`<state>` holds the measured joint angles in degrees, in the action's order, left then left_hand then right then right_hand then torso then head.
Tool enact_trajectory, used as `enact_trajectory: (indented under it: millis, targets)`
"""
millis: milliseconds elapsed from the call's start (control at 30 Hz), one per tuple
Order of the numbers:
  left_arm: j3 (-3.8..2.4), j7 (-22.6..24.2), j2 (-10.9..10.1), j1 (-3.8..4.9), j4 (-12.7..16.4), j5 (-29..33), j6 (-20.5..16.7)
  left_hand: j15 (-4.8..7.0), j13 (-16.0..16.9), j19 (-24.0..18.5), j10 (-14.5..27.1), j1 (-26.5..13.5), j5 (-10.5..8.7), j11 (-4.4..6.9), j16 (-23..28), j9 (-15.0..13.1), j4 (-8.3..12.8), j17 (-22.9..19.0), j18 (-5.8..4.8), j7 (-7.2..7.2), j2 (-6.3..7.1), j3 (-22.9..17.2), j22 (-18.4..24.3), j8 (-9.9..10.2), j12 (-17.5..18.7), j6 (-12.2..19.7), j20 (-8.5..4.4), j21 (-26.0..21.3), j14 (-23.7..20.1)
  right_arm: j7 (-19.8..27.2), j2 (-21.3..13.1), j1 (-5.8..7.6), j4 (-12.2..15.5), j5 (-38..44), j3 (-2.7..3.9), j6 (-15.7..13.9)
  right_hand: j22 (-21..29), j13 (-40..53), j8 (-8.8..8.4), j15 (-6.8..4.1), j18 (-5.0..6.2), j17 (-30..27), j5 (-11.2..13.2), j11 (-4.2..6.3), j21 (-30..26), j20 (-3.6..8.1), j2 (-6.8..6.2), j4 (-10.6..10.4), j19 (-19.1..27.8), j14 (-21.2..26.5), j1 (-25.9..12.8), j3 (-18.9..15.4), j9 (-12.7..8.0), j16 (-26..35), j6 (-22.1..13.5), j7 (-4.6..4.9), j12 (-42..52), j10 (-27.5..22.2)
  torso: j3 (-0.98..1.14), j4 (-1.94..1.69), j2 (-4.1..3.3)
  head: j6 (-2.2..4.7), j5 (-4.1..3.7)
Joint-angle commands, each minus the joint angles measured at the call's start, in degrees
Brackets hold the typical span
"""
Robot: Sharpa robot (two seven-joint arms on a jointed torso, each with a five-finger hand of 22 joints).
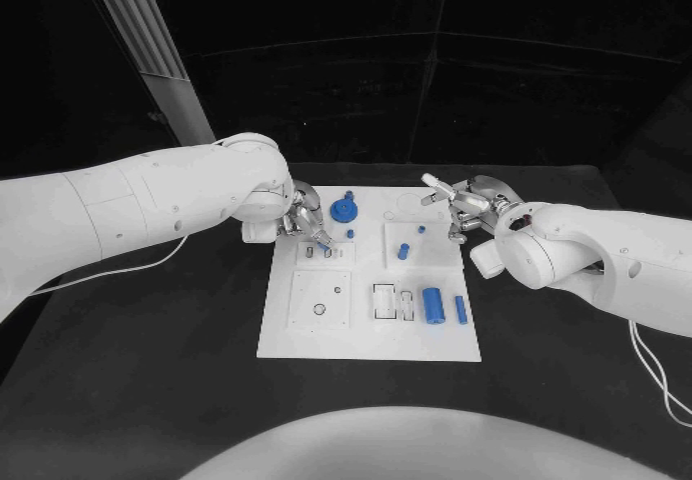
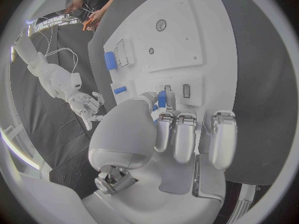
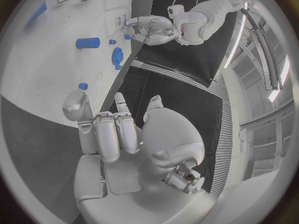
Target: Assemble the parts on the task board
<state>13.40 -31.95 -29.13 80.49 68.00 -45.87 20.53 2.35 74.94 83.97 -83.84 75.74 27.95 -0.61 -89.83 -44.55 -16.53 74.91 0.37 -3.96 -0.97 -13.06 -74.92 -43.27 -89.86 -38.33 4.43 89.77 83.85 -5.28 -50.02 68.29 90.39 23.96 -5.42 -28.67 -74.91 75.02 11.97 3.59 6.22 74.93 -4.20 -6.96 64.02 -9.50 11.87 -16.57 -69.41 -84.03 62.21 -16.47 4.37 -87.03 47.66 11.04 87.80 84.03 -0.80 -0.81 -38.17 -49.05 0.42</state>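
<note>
1. Over the task board's (image 1: 368,345) far left corner, the left hand (image 1: 300,222) pinches a small blue peg (image 2: 161,99).
2. Beside the board's far right corner, the right hand (image 1: 469,208) holds nothing, fingers apart.
3. My guess: keep the peg straight, line it over its slot (image 2: 186,90), and push slowly.

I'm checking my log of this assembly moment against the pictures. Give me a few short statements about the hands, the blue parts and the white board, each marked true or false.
1. The left hand pinches a small blue part over the white task board. True.
2. The right hand grips the large blue cylinder. False: it holds nothing; the cylinder lies on the board's near right area.
3. The round blue knobbed part sits near the board's far edge. True.
4. The board hangs off the black table. False: it lies flat on it.
</note>
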Motion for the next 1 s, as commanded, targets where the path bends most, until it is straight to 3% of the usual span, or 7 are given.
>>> enact_trajectory:
  millis: [33, 333, 1000]
  targets:
    - [-0.02, -1.74, 0.06, 0.04, 0.22, 0.13, -0.68, 0.12, 15.06, 6.03, -6.16, -0.74, -0.08, 0.10, -0.17, 0.11, -0.10, 15.09, -0.37, -0.07, -0.30, 0.21, -15.08, 0.35, -0.14, 0.26, -0.19, 0.23, 6.15, 0.22, -0.01, 0.08, 0.14, 0.20, 0.03, 0.07, -5.04, 12.13, 0.36, -0.41, 0.43, 10.46, -0.39, 0.32, -0.20, 0.06, 0.49, -0.01, 0.29, -2.10, 0.08, -0.33, -0.09, 0.03, -0.13, -0.11, 0.04, 2.92, -0.01, -0.04, -0.02, -0.03, 0.10]
    - [-0.02, -3.30, -0.10, -0.03, 0.86, 0.13, -1.29, -0.12, 15.06, 6.03, -6.16, -2.03, 1.41, -0.04, -0.17, 0.54, -0.23, 15.09, -0.37, -0.16, -1.33, 0.00, -15.08, 0.85, -0.14, -0.50, 0.03, 0.23, 6.15, 0.21, 0.02, 0.08, 0.15, 0.20, 0.03, 0.05, -5.04, 12.13, 0.36, -0.41, 0.43, 10.46, -0.39, 0.32, -0.20, 0.06, 0.49, -0.01, 0.29, -2.10, 0.08, -0.33, -0.09, 0.03, -0.13, -0.11, 0.04, 2.92, -0.01, -0.01, 0.00, -0.11, 0.12]
    - [-0.01, -5.59, -0.04, -0.16, 1.12, 0.13, -2.00, -0.29, 15.06, 6.03, -6.16, -3.79, 1.66, -0.12, -0.17, 0.90, -0.29, 15.09, -0.37, -0.31, -2.07, -0.05, -15.08, 1.56, -0.14, -0.60, 0.18, 0.23, 6.15, 0.16, -0.03, 0.08, 0.18, 0.32, 0.03, -0.02, -5.02, 12.14, 0.40, -0.41, 0.45, 10.47, -0.44, 0.32, -0.31, 0.06, 0.58, -0.01, 0.34, -2.11, 0.19, -0.34, -0.10, 0.02, -0.14, -0.11, 0.05, 2.93, 0.00, -0.01, 0.04, -0.08, 0.17]
